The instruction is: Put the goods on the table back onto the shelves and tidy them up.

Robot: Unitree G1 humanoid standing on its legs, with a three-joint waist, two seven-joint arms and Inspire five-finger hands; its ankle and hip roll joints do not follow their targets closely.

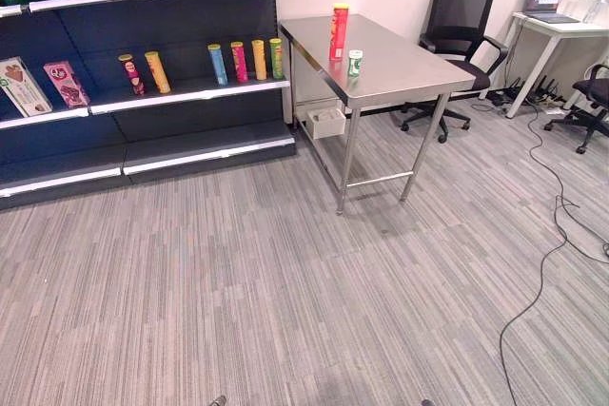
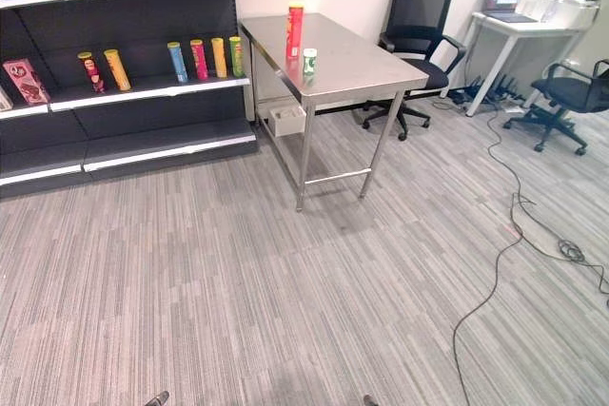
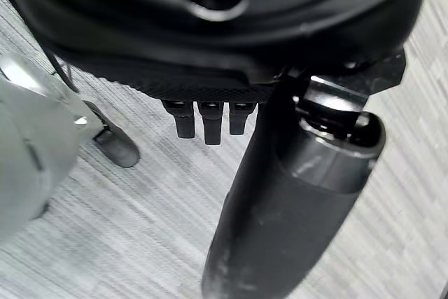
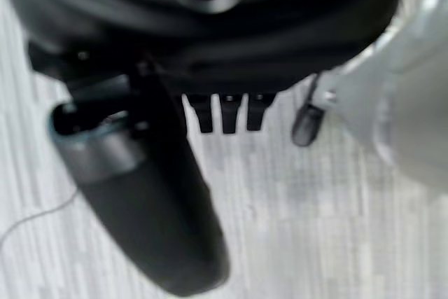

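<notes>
Both hands hang over bare carpet with nothing in them: the left hand [image 3: 280, 194] has its thumb and fingers straight and slack, and the right hand [image 4: 140, 201] shows the same relaxed, empty spread in its own wrist view. I judge the arms are simply down at the sides because the work is well apart from the robot, so the first step would be to walk over before any reach makes sense. Out across the floor stands the steel table [image 1: 400, 68], and on it, near its left edge, are the goods to be moved: a tall red can [image 1: 339, 32] upright, with a small green-and-white can [image 1: 355, 63] just beside it on the nearer side, also upright. To the left of the table, close against it, are the dark shelves [image 1: 190, 92]. Their middle board already carries a row of upright tubes [image 1: 245, 60], two more tubes further left, and flat boxes [image 1: 43, 85] leaning at the far end, so the tall can probably belongs in that line. Green bottles sit on the top board. A black office chair [image 1: 459, 21] stands behind the table.
</notes>
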